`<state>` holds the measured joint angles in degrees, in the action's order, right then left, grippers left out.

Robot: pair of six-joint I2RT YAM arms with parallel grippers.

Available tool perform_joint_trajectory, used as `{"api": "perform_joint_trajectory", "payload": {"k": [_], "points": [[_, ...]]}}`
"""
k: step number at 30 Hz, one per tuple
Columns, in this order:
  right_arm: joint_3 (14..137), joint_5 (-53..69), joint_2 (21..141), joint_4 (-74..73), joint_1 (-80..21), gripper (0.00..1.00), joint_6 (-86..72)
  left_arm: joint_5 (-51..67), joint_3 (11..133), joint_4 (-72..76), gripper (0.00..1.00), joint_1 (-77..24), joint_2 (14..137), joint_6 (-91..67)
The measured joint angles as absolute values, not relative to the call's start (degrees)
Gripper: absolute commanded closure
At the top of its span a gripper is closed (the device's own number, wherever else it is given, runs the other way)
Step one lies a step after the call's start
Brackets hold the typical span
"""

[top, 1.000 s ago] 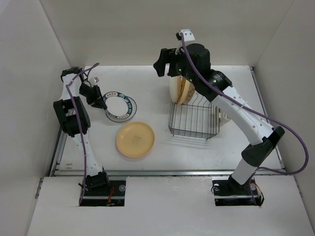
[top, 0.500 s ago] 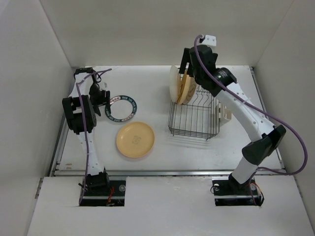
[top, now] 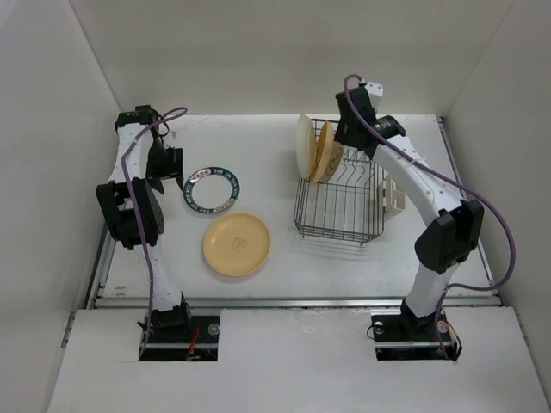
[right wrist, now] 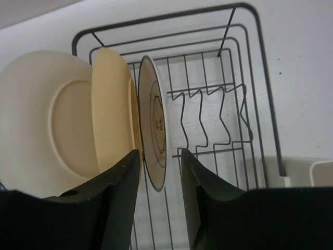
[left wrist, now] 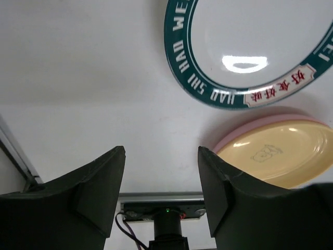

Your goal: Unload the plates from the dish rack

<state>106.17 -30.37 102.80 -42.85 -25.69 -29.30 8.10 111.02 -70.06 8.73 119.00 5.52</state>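
The dark wire dish rack (top: 340, 206) stands right of centre. A cream plate (top: 303, 144) and a yellow-orange plate (top: 324, 153) stand upright at its far end. In the right wrist view the cream plate (right wrist: 47, 120), the yellow-orange one (right wrist: 112, 109) and a thin third plate (right wrist: 154, 120) stand on edge. My right gripper (right wrist: 157, 153) is open, and its jaws straddle the third plate's rim with a gap on the right. A ringed plate (top: 212, 189) and a yellow plate (top: 237, 244) lie flat on the table. Left of them my left gripper (top: 164, 172) is open and empty (left wrist: 161, 153).
A cream slotted cup holder (top: 392, 200) hangs on the rack's right side. The rack's bent wire dividers (right wrist: 208, 120) stand right of the plates. A pink edge shows under the yellow plate (left wrist: 281, 156). White walls enclose the table, and a metal rail (top: 293, 301) runs along its near edge.
My left gripper opened, let go of the ringed plate and drew back to the left. My right gripper came down over the rack's plates and its jaws narrowed round the third plate.
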Motion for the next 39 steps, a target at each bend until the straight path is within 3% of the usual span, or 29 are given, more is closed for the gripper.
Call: {"api": "perform_joint_trajectory", "payload": {"k": [1, 2, 3, 5, 8, 11, 12, 13, 14, 15, 21, 35, 39], "points": [[106.13, -29.82, 103.88, -42.87, -25.43, 0.53, -29.54, 7.84, 110.34, -70.02, 0.45, 8.73, 116.97, 5.52], [106.10, -29.36, 105.10, -42.89, -25.17, 0.40, -30.11, 7.57, 109.80, -70.11, 0.45, 8.73, 115.39, 5.52], [106.10, -28.99, 106.32, -42.85, -25.06, 0.35, -30.83, 7.33, 109.14, -70.11, 0.45, 8.73, 113.86, 5.52], [106.15, -28.25, 108.77, -43.11, -24.29, 0.35, -31.97, 6.74, 108.01, -70.11, 0.45, 8.73, 111.63, 5.52], [106.17, -27.49, 112.31, -43.51, -22.61, 0.40, -33.32, 5.72, 106.85, -70.06, 0.45, 8.73, 110.30, 5.52], [106.17, -27.11, 114.69, -43.55, -21.26, 0.58, -34.20, 5.04, 106.37, -70.13, 0.45, 8.73, 110.28, 5.52], [106.19, -26.85, 115.31, -43.44, -20.93, 0.66, -34.44, 4.89, 106.24, -70.11, 0.45, 8.73, 110.28, 5.52], [106.45, -26.13, 115.83, -43.16, -20.73, 0.87, -34.87, 4.71, 106.19, -70.15, 0.45, 8.73, 110.28, 5.52], [106.85, -25.26, 116.22, -42.70, -20.71, 0.97, -34.94, 4.58, 106.19, -70.15, 0.45, 8.73, 110.28, 5.52], [107.35, -25.10, 116.49, -42.76, -21.04, 1.00, -33.67, 4.45, 106.19, -70.11, 0.45, 8.73, 110.28, 5.52], [109.40, -28.97, 116.55, -43.97, -22.39, 1.00, -30.76, 4.01, 106.19, -70.17, 0.45, 8.73, 110.26, 5.52], [118.43, -57.60, 114.78, -47.97, -27.00, 1.00, -21.56, 3.31, 107.09, -70.98, 0.45, 8.73, 109.73, 5.72], [120.22, -61.23, 111.92, -50.30, -26.41, 1.00, -19.51, 8.40, 108.18, -71.92, 0.40, 8.78, 108.90, 7.33]]}}
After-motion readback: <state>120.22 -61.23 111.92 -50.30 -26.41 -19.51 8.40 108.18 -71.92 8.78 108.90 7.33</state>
